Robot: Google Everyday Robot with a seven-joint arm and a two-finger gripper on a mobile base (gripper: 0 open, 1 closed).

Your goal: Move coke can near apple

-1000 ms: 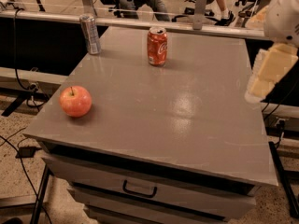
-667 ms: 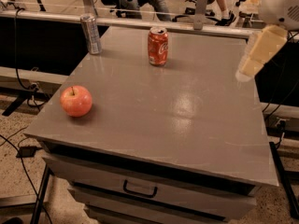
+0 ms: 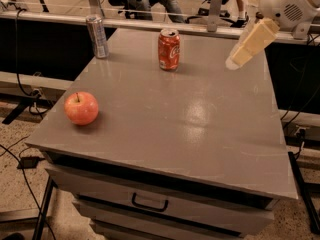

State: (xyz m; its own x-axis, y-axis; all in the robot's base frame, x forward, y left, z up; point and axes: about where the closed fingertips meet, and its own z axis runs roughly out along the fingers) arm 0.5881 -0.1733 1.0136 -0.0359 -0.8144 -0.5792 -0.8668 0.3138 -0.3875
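Tool (image 3: pixel 240 57) high right, grip unclear, coke can (image 3: pixel 169 49) centre-back, silver can (image 3: pixel 97 36) back-left, apple (image 3: pixel 81 108) front-left

Slim silver can (image 3: pixel 97 36) stands on grey table (image 3: pixel 190 124).

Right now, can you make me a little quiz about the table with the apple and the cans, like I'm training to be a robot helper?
1. True or false: the coke can is touching the apple.
2. Where is the gripper? A) closed around the coke can. B) in the air, to the right of the coke can. C) resting on the apple.
3. Which thing stands at the far left corner of the table?
Key: 1 false, they stand well apart. 2 B. 3 the slim silver can.
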